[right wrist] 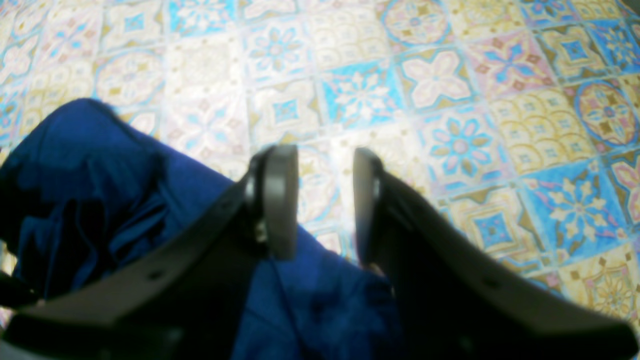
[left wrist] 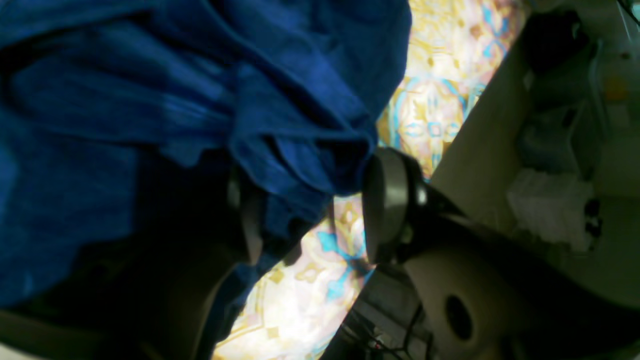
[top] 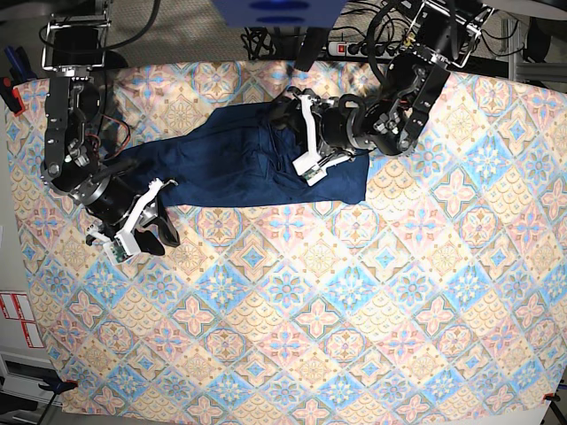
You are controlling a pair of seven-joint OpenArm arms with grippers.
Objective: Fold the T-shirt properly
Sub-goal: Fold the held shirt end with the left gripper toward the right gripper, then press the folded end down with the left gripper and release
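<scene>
The T-shirt (top: pixel 221 159) is a dark navy garment lying crumpled across the back middle of the patterned tablecloth, one sleeve reaching left. My left gripper (top: pixel 297 142) hovers over its right half. In the left wrist view its fingers (left wrist: pixel 385 205) stand part open, with a bunch of the T-shirt (left wrist: pixel 150 100) lying between them against the left finger. My right gripper (top: pixel 159 237) sits just in front of the sleeve end. It is open, and only tablecloth shows between the right gripper (right wrist: pixel 320 200) pads, with the T-shirt (right wrist: pixel 90 190) beside and below them.
A tablecloth (top: pixel 354 310) with a tile pattern covers the whole table. Cables and a power strip (top: pixel 354 44) run along the back edge. Red and white labels (top: pixel 13 319) lie off the left edge. Pale clutter (left wrist: pixel 550 210) stands beyond the table edge.
</scene>
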